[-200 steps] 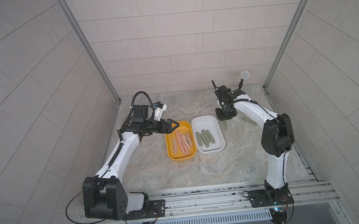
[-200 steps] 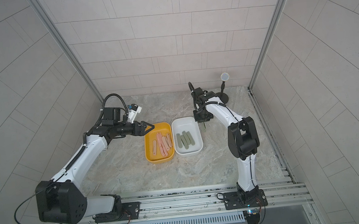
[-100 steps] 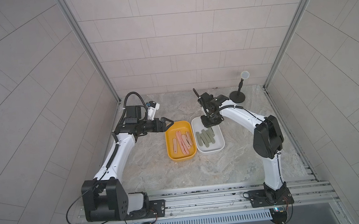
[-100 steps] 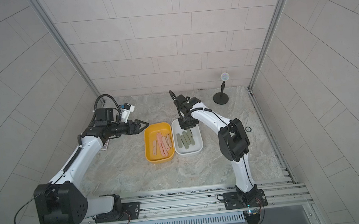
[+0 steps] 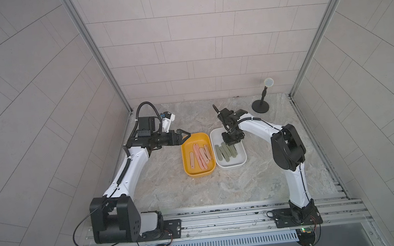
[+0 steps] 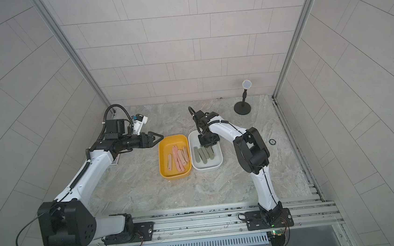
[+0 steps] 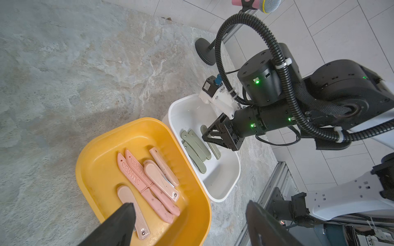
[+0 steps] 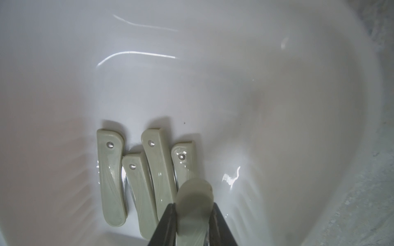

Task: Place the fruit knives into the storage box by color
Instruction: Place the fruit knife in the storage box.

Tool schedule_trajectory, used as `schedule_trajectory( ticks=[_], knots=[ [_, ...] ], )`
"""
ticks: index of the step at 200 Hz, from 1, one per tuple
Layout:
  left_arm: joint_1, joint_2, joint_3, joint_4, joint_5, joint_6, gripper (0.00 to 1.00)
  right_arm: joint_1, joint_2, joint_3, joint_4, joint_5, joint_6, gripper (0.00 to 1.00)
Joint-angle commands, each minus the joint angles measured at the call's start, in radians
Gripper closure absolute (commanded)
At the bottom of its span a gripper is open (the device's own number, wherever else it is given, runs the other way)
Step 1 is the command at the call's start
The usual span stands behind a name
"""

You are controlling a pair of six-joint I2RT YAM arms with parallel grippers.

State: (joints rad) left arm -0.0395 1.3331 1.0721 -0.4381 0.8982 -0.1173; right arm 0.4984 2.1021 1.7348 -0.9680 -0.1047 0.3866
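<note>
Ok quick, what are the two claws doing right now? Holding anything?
Left claw: open, holding nothing.
Right claw: shut on a slim grey-green flat knife, over the white plastic tub.

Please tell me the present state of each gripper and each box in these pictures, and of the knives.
left gripper: open, empty, at the rim of the yellow box.
right gripper: shut on a grey-green knife, above the white box.
yellow box: holds only pink knives, lying flat.
white box: holds four other grey-green knives, lying side by side.
</note>
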Motion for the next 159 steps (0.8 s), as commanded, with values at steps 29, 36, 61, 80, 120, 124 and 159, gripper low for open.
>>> schedule_trajectory(
  ticks=[29,36,61,80,120,124,159],
  knots=[
    [0.005,-0.008,-0.011,0.019,0.021,-0.005,0.12,-0.009,-0.002,-0.007,0.0,0.0,0.008,0.55],
    [0.004,-0.008,-0.011,0.02,0.02,-0.005,0.12,-0.008,-0.008,-0.008,0.002,-0.001,0.009,0.49],
    [0.004,-0.008,-0.011,0.022,0.021,-0.006,0.12,-0.008,-0.029,-0.017,0.015,-0.002,0.011,0.38],
    [0.005,-0.009,-0.011,0.022,0.02,-0.007,0.12,-0.008,-0.049,-0.034,0.032,-0.004,0.014,0.35],
    [0.003,-0.016,-0.005,0.022,0.023,-0.008,0.12,-0.009,-0.128,-0.087,0.098,0.02,0.017,0.32],
    [0.003,-0.017,-0.004,0.022,0.022,-0.009,0.12,-0.011,-0.139,-0.095,0.105,0.027,0.017,0.31],
    [-0.008,-0.018,0.018,0.012,0.026,-0.008,0.12,-0.058,-0.236,-0.162,0.158,0.074,0.022,0.23]
  ],
)
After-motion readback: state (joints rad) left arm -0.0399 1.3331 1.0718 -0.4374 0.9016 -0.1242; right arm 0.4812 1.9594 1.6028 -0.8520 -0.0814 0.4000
